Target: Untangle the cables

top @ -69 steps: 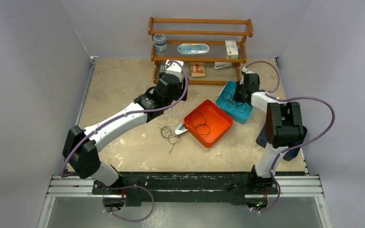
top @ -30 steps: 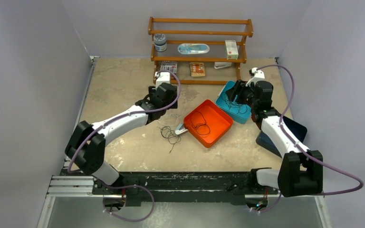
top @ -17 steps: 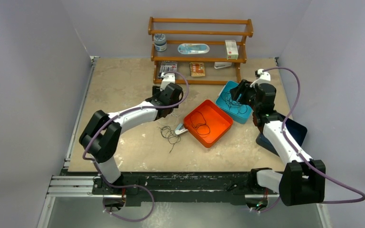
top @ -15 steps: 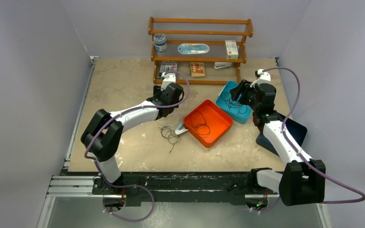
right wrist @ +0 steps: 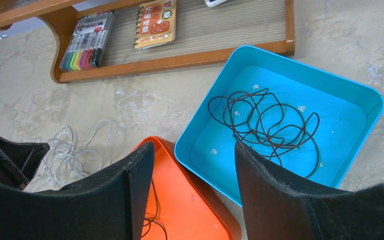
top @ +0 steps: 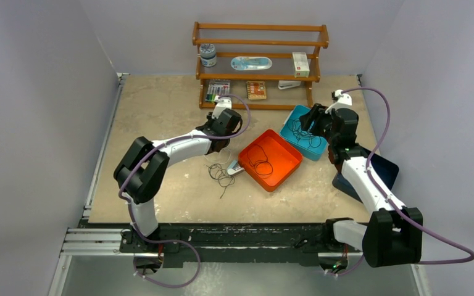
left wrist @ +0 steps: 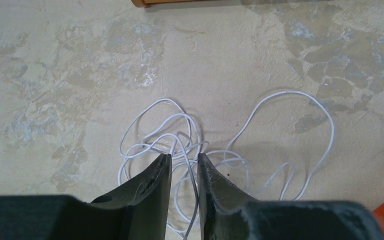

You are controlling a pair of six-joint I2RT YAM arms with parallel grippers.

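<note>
Left gripper stands narrow astride 1 strand of the white cable, gap showing; pinch only that strand, then lift slowly. Right gripper gapes wide, empty.

Diffuse overhead light falls evenly on the bright tabletop. Shadows are soft: a faint patch lies just ahead of the left hand. The top view is slightly soft; the wrist views are sharper, with the right hand rendered nearly black.

Left hand narrower over white cable
</note>
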